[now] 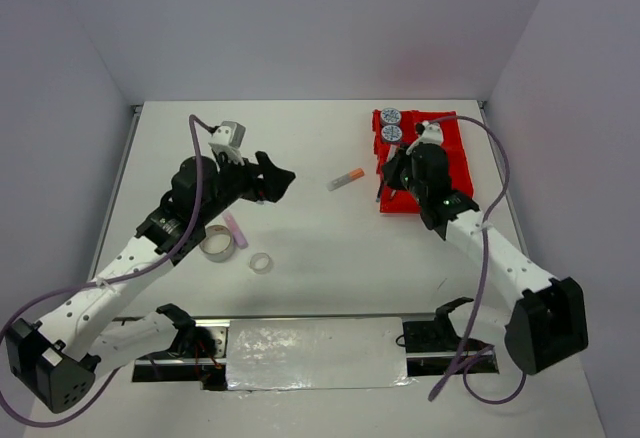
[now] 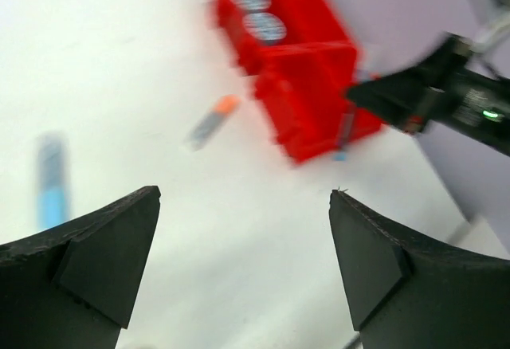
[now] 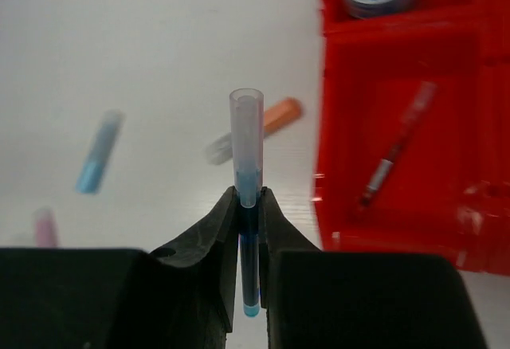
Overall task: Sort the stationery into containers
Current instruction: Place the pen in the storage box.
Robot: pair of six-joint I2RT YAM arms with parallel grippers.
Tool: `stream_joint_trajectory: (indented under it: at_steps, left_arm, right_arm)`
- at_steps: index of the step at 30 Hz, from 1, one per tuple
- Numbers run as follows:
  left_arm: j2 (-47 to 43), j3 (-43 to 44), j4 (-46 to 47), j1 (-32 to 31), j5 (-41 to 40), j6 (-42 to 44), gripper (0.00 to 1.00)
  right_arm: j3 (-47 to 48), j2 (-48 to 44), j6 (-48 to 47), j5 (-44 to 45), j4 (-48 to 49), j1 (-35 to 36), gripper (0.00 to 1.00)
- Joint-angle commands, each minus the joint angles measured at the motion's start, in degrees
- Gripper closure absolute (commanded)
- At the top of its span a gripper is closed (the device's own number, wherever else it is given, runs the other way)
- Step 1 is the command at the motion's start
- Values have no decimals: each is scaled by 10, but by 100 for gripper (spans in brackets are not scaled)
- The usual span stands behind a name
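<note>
The blue pen (image 3: 246,126) is being pinched by the right gripper (image 3: 249,199), fingers pressed in on its barrel. The pen is running lengthwise between them and its clear cap end is sticking out past the tips. This gripper is being held over the table (image 1: 300,138), just left of the tray (image 1: 460,148), by the tray's near-left corner. The left gripper (image 2: 245,198) is being held spread wide with nothing between its fingers (image 2: 103,253), above the table left of centre and well apart from the tray. Two tape rolls (image 1: 390,116) are being held flat in the tray's far-left compartment, side by side, one nearer than the other. The red pen (image 3: 396,146) is lying slanted in the near-left compartment. The orange stick (image 1: 346,179) is lying on the table between the two grippers, near the tray's left wall but apart from it. The blue stick (image 3: 100,151) is lying on the table further left of the orange one; it is blurred in both wrist views and cannot be made out from the top. The pink stick (image 1: 235,226) is lying on the near-left part of the table, just beside the larger tape ring (image 1: 218,243); whether they are touching cannot be told. The smaller tape ring (image 1: 261,262) is lying flat just right of and nearer than the larger one, apart from it.
</note>
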Motion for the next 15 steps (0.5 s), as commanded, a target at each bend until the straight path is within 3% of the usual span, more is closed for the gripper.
stream_joint_trajectory:
  at_steps: [1,7,15]
  left_arm:
    - [16,37,-160,20,-183,-50,1]
    - [-12,26,-162,24,-143,-40,1]
    - [1,-6,-143,24,-94,-46,1]
  right_arm:
    - [67,72,37,142,-109,-54,100]
    - [90,153,43,135,-97,-132,100]
    - [128,228,33,101,-59,-155,100]
